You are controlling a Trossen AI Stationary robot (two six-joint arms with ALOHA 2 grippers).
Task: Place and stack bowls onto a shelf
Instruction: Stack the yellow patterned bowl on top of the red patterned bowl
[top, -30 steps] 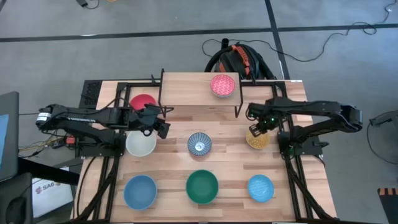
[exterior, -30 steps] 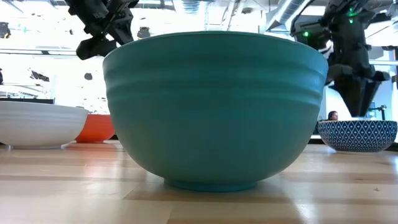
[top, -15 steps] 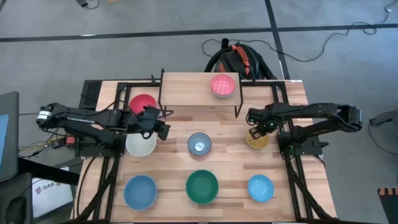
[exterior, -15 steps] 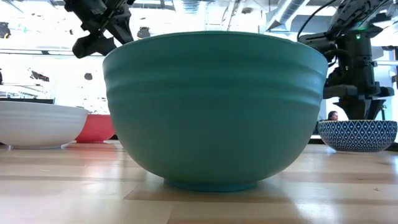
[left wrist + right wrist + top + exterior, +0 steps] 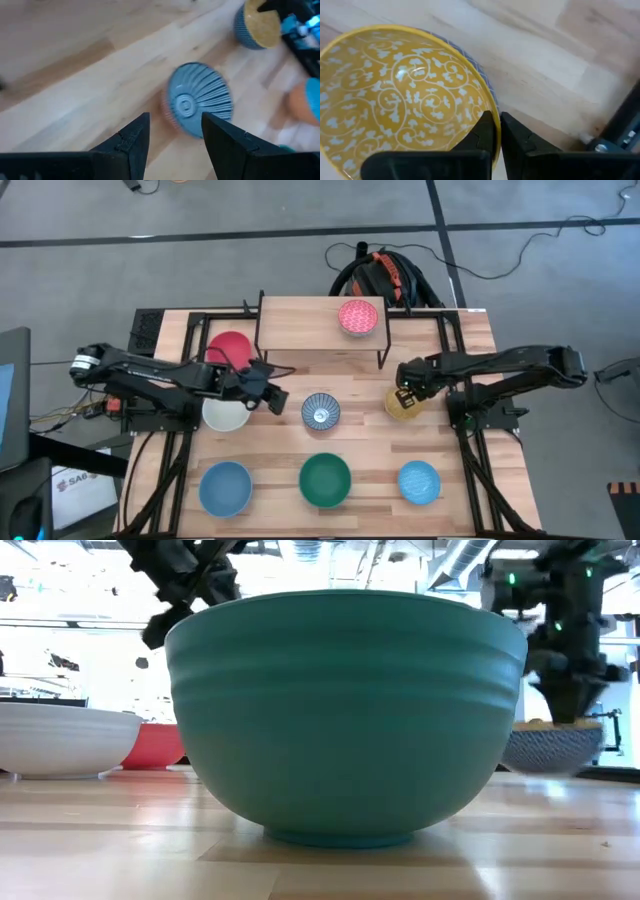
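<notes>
Your right gripper (image 5: pixel 495 131) is clenched on the yellow bowl's (image 5: pixel 404 404) rim; the shelf (image 5: pixel 300 320) lies beyond it, toward the pink bowl (image 5: pixel 359 317). Your left gripper (image 5: pixel 172 131) hangs spread just short of the striped bowl (image 5: pixel 199 105).

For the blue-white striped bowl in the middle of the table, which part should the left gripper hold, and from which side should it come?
Best is the rim of the striped bowl, from above on its left side. The bowl stands upright and open, so one finger can go inside and one outside the thin wall. The left gripper is open just beside that edge, while the right gripper is shut on the yellow bowl.
</notes>
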